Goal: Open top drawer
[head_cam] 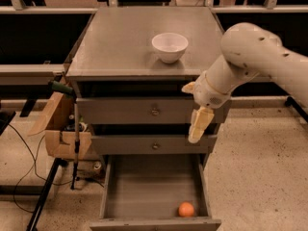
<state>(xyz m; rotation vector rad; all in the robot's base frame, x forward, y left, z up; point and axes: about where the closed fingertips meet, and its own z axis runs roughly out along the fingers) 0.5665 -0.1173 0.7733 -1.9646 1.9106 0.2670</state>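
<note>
Your arm reaches in from 3 o'clock. Its gripper (pixel 198 124) hangs down against the right end of the closed top drawer (pixel 120 111), and you cannot tell how its jaws stand. A bowl (pixel 169 46) sits at 12 o'clock on the cabinet (pixel 115 37). At 6, the open bottom drawer (pixel 144 191) holds an orange ball (pixel 186 209).

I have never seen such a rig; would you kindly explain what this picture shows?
The white limb is a robot arm reaching in from the right; the cream part at its tip is its gripper, hanging by the right end of the top drawer. I see nothing held in it. The single camera looks down on the front of a grey cabinet. A white bowl stands on top. The lowest drawer is pulled out, with an orange ball inside.
</note>
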